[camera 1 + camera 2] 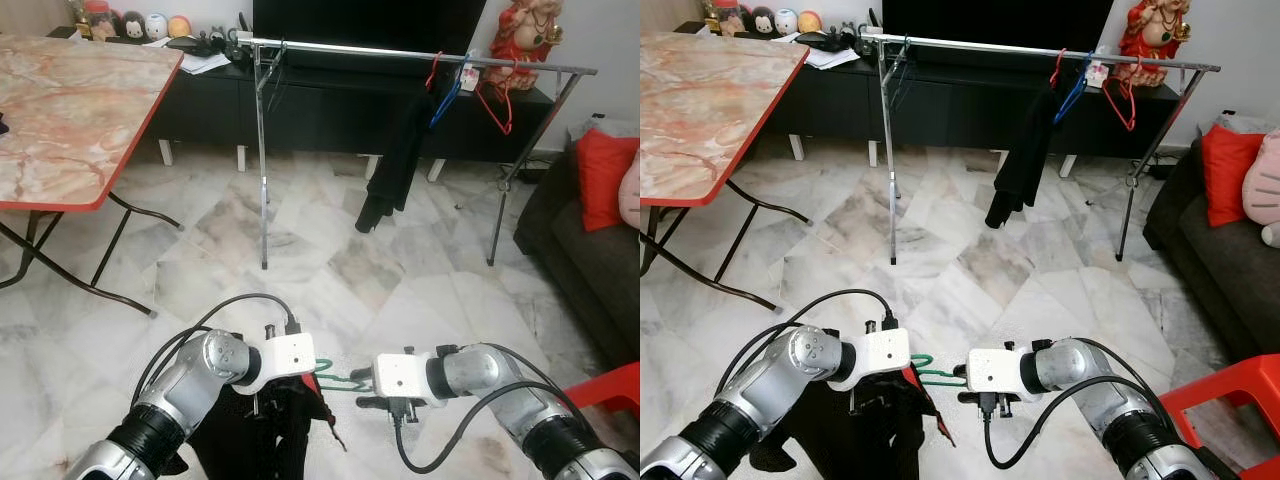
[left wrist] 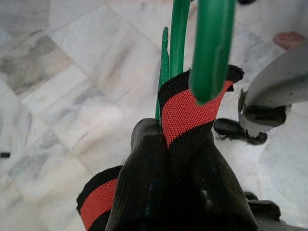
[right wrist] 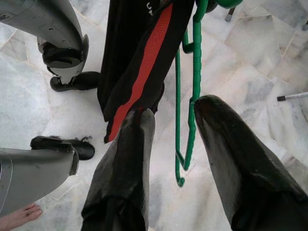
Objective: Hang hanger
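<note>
A green wire hanger (image 1: 340, 381) carries a black garment (image 1: 268, 432) with a red stripe, low over the floor between my two wrists. My left gripper (image 2: 175, 139) is shut on the garment's black and red band (image 2: 185, 113), right under the hanger's green wire (image 2: 211, 43). In the right wrist view my right gripper (image 3: 175, 120) is open with the hanger (image 3: 195, 72) hanging between its fingers; one finger (image 3: 221, 130) touches the wire. The metal clothes rack (image 1: 400, 52) stands across the room ahead.
On the rack hang a red hanger (image 1: 496, 104), a blue hanger (image 1: 446, 96) and a black garment (image 1: 395, 160). A marble-topped folding table (image 1: 60, 110) stands left, a dark sofa (image 1: 590, 250) right, a red stool (image 1: 612, 388) near right. A person's bare foot (image 3: 19, 212) is beside me.
</note>
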Controlling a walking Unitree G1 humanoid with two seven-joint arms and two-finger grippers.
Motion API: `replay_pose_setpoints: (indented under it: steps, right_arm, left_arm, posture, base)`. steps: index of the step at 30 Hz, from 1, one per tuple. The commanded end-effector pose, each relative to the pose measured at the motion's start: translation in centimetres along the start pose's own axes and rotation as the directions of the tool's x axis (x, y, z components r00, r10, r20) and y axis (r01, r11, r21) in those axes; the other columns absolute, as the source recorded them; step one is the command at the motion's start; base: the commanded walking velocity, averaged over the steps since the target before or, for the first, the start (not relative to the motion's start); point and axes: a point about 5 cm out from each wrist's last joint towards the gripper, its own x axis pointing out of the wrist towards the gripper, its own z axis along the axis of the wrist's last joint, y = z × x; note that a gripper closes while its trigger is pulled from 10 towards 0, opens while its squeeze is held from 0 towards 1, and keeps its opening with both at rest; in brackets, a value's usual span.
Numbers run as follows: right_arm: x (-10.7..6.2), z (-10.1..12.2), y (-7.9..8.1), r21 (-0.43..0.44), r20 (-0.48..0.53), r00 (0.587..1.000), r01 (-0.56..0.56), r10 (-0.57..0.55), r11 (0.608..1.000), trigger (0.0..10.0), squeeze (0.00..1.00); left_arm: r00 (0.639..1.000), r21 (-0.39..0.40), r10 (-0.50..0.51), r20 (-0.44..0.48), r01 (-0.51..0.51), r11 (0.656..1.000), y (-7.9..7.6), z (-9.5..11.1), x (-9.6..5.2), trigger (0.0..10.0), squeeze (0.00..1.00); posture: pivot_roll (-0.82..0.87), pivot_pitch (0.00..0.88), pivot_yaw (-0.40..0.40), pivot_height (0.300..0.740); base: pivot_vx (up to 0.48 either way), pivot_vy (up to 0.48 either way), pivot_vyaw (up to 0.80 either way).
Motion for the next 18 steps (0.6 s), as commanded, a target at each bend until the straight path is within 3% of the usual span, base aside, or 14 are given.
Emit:
replay_pose_setpoints:
  steps: [1, 6, 7, 8, 18]
  right_arm:
    - [-0.4, -0.3, 0.1, -0.006, -0.015, 1.0, 0.001, -0.001, 1.0, 10.0, 1.0]
    - [-0.4, -0.3, 0.0, -0.018, -0.026, 1.0, 0.015, -0.016, 1.0, 10.0, 1.0]
    - [-0.4, -0.5, -0.2, -0.024, -0.04, 0.999, 0.033, -0.033, 0.999, 10.0, 0.67]
    - [-0.4, -0.5, -0.3, -0.028, -0.043, 0.998, 0.035, -0.036, 0.999, 10.0, 0.0]
    - [-0.3, -0.5, -0.5, -0.039, -0.059, 0.996, 0.06, -0.062, 0.997, 10.0, 0.0]
  left_arm:
    - [0.998, 0.021, -0.006, 0.06, 0.005, 1.0, 0.0, 1.1, -0.2, 10.0, 0.0]
    - [0.994, 0.018, -0.027, 0.105, 0.025, 1.0, -0.2, 1.7, -0.4, 10.0, 0.0]
    - [0.992, 0.018, -0.041, 0.121, 0.039, 0.999, -0.3, 1.9, -0.5, 10.0, 0.0]
    - [0.991, 0.019, -0.047, 0.125, 0.045, 0.999, -0.4, 2.0, -0.5, 10.0, 0.0]
    - [0.985, 0.04, -0.088, 0.147, 0.083, 0.996, -0.8, 2.6, -0.8, 10.0, 0.0]
  posture:
    - [-0.01, 0.0, -0.162, 0.74]
    - [-0.01, 0.0, -0.162, 0.74]
    - [-0.01, 0.0, -0.164, 0.74]
    - [-0.01, 0.0, -0.163, 0.74]
    - [-0.01, 0.0, -0.164, 0.74]
  base:
    - [0.0, 0.0, 0.0]
    - [0.0, 0.0, 0.0]
    - [0.0, 0.0, 0.0]
    - [0.0, 0.0, 0.0]
    - [0.0, 0.0, 0.0]
